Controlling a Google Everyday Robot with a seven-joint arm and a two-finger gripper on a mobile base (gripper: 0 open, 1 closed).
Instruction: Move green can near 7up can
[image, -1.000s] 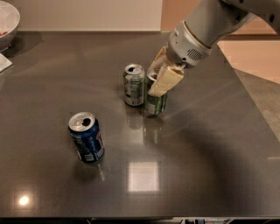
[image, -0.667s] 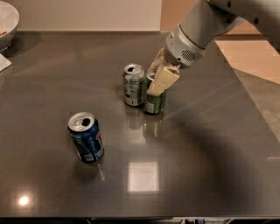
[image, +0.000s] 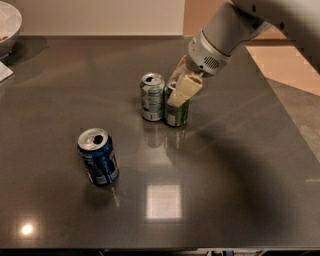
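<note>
Three drink cans stand on the dark, glossy grey bench. The dark olive-green metal can is upright just beside the silver-white 7up can with green markings, perhaps touching it. The blue can is well apart. The robot's pale gripper sits at the green can's silver top; whether it clasps or has let go, I cannot tell. Placing looks nearly done. Next calls for a straight lift clear, since thin, smooth cylinders tip easily.

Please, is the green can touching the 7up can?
Cannot tell: the camera view shows neither gap nor plain contact between green can and 7up can; the tool is at the green can's top.
</note>
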